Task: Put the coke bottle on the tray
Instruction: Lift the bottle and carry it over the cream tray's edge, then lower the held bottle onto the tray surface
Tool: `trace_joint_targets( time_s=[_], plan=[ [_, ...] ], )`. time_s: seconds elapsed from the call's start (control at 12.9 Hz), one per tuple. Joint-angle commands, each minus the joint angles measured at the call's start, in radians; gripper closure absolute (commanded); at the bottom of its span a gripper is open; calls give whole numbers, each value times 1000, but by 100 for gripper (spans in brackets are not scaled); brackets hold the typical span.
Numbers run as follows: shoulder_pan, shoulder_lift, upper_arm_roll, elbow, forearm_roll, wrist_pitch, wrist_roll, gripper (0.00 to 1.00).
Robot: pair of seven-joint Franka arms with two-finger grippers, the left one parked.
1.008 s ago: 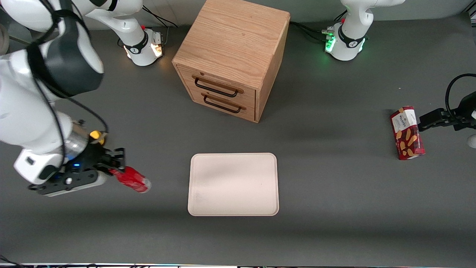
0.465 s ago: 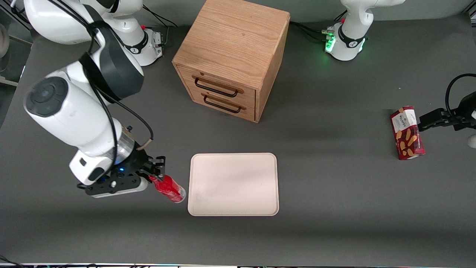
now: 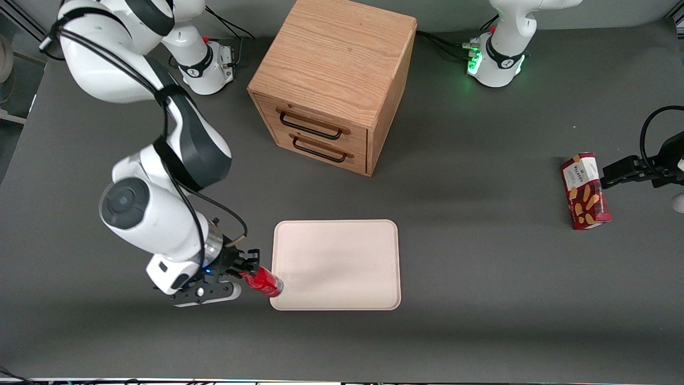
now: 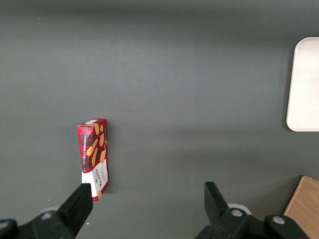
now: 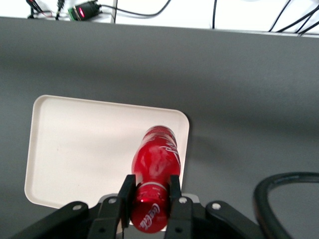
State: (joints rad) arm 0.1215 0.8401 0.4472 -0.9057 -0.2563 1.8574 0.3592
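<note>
My right gripper is shut on the small red coke bottle and holds it in the air, tilted, base pointing toward the tray. The bottle's base hangs over the corner of the pale cream tray that is nearest the front camera at the working arm's end. In the right wrist view the black fingers clamp the bottle near its cap end, with the gripper still high above the tray rim.
A wooden two-drawer cabinet stands farther from the front camera than the tray. A red snack box lies toward the parked arm's end of the table; it also shows in the left wrist view.
My right gripper has carried the bottle across the table toward the tray. The bottle's base now overlaps the tray's corner, where it was well short of it before.
</note>
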Motion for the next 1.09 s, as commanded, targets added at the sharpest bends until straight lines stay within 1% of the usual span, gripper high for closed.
trace_joint_targets(
  time_s=[0.0, 0.16, 0.31, 0.47, 0.85, 1.01],
  plan=[
    [12, 11, 16, -7, -28, 8, 29, 100],
    [15, 14, 15, -41, -31, 8, 26, 100],
    [23, 22, 16, -70, -81, 14, 29, 100],
    [26, 40, 16, -82, -89, 20, 27, 100],
    [29, 51, 15, -104, -89, 97, 29, 100],
    [29, 65, 15, -105, -112, 134, 27, 100]
  ],
)
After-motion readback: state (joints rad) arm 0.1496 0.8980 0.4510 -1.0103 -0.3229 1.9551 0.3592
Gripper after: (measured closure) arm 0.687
